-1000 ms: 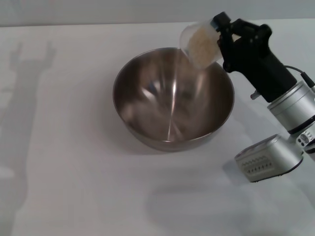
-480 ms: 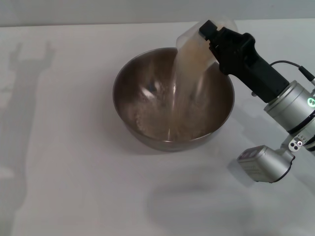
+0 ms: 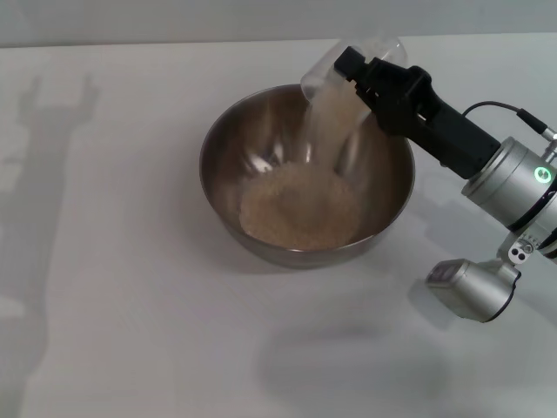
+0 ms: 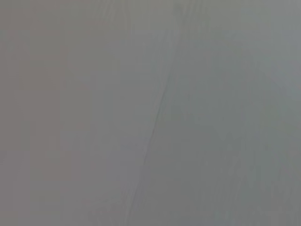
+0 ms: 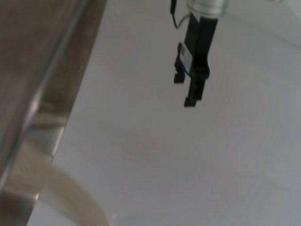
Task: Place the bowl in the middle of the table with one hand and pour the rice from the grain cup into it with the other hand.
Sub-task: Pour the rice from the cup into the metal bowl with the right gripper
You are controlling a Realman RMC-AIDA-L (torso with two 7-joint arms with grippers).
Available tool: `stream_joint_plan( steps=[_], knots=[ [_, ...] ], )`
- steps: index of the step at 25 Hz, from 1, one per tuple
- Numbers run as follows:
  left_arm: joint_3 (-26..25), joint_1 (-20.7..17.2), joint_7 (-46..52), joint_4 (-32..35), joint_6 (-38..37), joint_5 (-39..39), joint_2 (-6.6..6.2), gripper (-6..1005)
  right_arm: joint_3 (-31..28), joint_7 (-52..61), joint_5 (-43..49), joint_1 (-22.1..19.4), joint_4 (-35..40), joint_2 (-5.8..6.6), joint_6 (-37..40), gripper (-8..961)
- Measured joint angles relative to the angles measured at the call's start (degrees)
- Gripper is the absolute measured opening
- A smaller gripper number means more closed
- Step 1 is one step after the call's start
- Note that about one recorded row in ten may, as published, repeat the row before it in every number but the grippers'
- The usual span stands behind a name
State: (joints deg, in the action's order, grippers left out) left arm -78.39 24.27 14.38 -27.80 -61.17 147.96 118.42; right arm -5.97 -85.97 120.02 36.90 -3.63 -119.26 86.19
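Note:
The steel bowl [image 3: 226, 139] stands in the middle of the white table [image 3: 130, 331]. My right gripper [image 3: 361, 74] is shut on the clear grain cup [image 3: 322, 78] and holds it tipped steeply over the bowl's far right rim. Rice [image 3: 300, 209] streams from the cup and lies as a pale heap in the bowl's bottom. The right wrist view shows the bowl's rim [image 5: 47, 94] and the cup's edge [image 5: 70, 197] close up. My left gripper [image 5: 190, 89] hangs open and empty above the table, away from the bowl; it is outside the head view.
The left arm casts a forked shadow [image 3: 52, 131] on the table's left side. The right arm's silver wrist and camera block [image 3: 474, 287] hang above the table to the right of the bowl. The left wrist view shows only plain grey.
The right gripper has tipped the cup further over the bowl. The rice has poured out of the cup, and a heap has grown in the bowl, which held none before.

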Motion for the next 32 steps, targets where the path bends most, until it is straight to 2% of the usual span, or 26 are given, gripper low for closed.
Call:
stream_joint_plan(
  steps=[7,15,17,32],
  knots=[
    [0.0,-0.1,2.9,0.0,0.0,0.0,-0.05,844,0.5,-1.9,4.1,1.4,2.8,0.09,0.2,13],
    [0.1,-0.2,3.7,0.0,0.0,0.0,0.02,844,0.7,-5.6,4.0,3.0,4.7,0.09,0.6,14],
    [0.1,-0.2,4.7,0.1,0.0,0.1,0.04,844,2.5,-5.6,4.9,2.6,4.6,0.09,-0.4,14],
    [0.1,-0.1,5.1,0.3,-0.2,0.0,0.06,844,1.6,-5.4,2.6,3.5,5.4,0.18,0.1,11]
  ],
)
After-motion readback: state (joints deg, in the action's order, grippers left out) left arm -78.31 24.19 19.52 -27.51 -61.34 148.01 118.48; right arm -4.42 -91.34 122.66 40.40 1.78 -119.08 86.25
